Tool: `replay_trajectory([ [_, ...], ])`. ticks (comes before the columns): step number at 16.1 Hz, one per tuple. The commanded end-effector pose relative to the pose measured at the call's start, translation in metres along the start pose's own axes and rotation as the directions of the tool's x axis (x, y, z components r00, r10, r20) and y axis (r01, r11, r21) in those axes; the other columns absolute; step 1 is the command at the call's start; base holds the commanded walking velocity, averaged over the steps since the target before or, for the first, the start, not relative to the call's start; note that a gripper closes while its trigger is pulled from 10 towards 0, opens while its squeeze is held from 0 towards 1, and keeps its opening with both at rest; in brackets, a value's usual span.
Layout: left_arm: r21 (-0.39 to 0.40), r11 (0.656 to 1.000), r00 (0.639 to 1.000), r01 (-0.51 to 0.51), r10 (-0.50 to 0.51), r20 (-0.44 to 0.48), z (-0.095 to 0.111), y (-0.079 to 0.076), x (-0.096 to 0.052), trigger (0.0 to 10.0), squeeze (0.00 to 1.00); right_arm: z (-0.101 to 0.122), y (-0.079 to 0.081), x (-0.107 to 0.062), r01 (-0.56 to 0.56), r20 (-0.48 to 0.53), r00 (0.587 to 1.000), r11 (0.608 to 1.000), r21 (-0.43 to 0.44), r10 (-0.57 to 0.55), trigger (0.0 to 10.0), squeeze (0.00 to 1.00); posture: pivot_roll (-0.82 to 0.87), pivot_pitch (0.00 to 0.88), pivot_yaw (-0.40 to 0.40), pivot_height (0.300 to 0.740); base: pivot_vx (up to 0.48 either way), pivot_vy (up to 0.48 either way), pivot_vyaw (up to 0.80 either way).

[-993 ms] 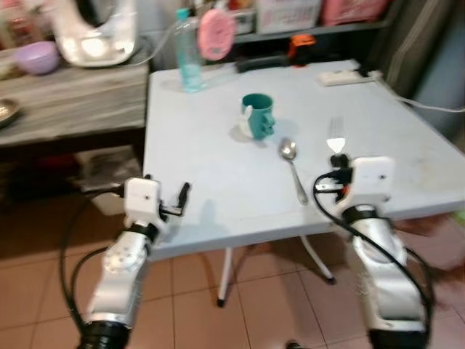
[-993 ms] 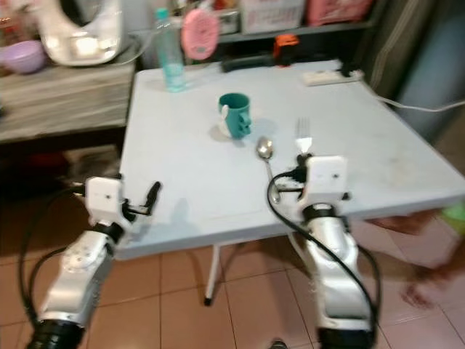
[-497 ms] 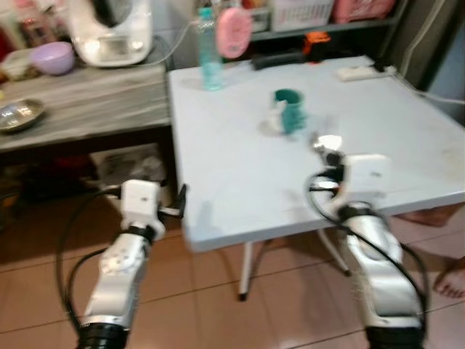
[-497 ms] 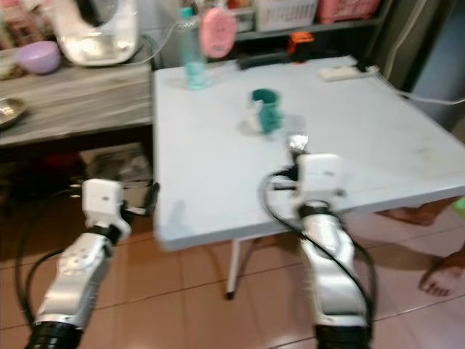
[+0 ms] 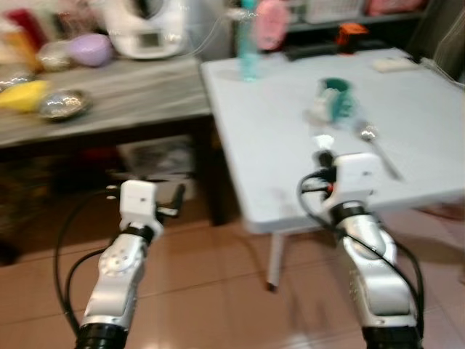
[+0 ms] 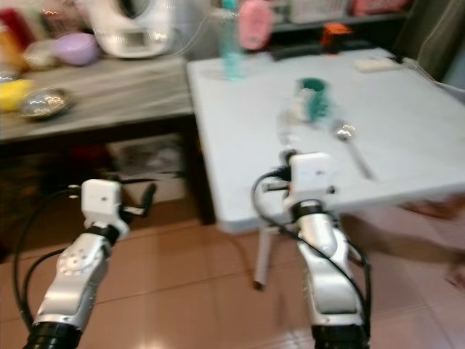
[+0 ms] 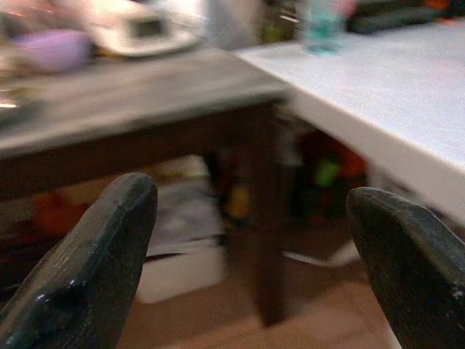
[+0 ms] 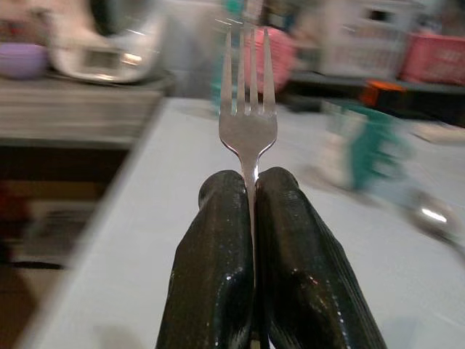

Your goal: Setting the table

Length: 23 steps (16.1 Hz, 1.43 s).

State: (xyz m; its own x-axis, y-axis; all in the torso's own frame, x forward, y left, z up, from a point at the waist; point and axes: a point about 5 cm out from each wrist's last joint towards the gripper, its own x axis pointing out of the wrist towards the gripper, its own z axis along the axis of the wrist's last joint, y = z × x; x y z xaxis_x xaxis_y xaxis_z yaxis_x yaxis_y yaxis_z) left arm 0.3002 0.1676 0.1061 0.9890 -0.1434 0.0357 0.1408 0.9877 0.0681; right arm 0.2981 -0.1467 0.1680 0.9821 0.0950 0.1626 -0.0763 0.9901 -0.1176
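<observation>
My right gripper (image 8: 248,190) is shut on a silver fork (image 8: 248,102), tines pointing forward, held above the near left part of the pale blue table (image 5: 290,138). The fork's tines (image 5: 322,140) poke up past the right wrist. A teal mug (image 5: 336,99) stands on the table, and a silver spoon (image 5: 376,147) lies just to its right. My left gripper (image 5: 178,198) is open and empty, high over the tiled floor to the left of the table, facing the wooden side table (image 7: 131,98).
The wooden side table (image 5: 109,98) to the left carries a steel bowl (image 5: 62,104), a purple bowl (image 5: 89,49), something yellow and a white appliance (image 5: 145,29). A clear bottle (image 5: 248,43), pink object and power strip (image 5: 392,64) sit at the table's back. A bare foot (image 6: 458,276) is at far right.
The whole view has swung left, so the table now sits further right and more of the wooden side table shows. The right gripper still holds the fork.
</observation>
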Motion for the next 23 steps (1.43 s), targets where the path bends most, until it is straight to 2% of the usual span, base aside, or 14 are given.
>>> replay_trajectory([
  [1,0.0,1.0,1.0,0.008,-0.008,-0.006,-0.002,-0.003,-0.001,10.0,0.0,0.002,-0.005,-0.001,0.016,0.011,1.0,1.0,0.0,-0.016,10.0,0.0,-0.06,0.071,0.065,0.74,0.0,0.442,0.76],
  [12,-0.006,1.0,1.0,0.012,-0.012,-0.005,-0.002,-0.008,0.001,10.0,0.0,0.0,-0.004,0.0,0.017,0.003,1.0,1.0,0.008,-0.017,10.0,0.0,-0.06,0.077,0.069,0.74,0.0,0.439,0.73],
  [17,-0.059,0.995,0.996,0.084,-0.083,0.029,0.003,-0.018,0.0,10.0,0.0,-0.004,-0.009,-0.001,0.053,-0.021,0.998,0.998,0.035,-0.052,10.0,0.0,-0.06,0.074,0.068,0.74,0.0,0.0,0.0],
  [23,-0.078,0.988,0.99,0.135,-0.132,0.045,0.006,-0.023,-0.001,10.0,0.0,-0.004,-0.009,0.0,0.055,-0.02,0.998,0.998,0.04,-0.055,10.0,0.0,-0.06,0.071,0.068,0.74,0.0,0.0,-0.52],
])
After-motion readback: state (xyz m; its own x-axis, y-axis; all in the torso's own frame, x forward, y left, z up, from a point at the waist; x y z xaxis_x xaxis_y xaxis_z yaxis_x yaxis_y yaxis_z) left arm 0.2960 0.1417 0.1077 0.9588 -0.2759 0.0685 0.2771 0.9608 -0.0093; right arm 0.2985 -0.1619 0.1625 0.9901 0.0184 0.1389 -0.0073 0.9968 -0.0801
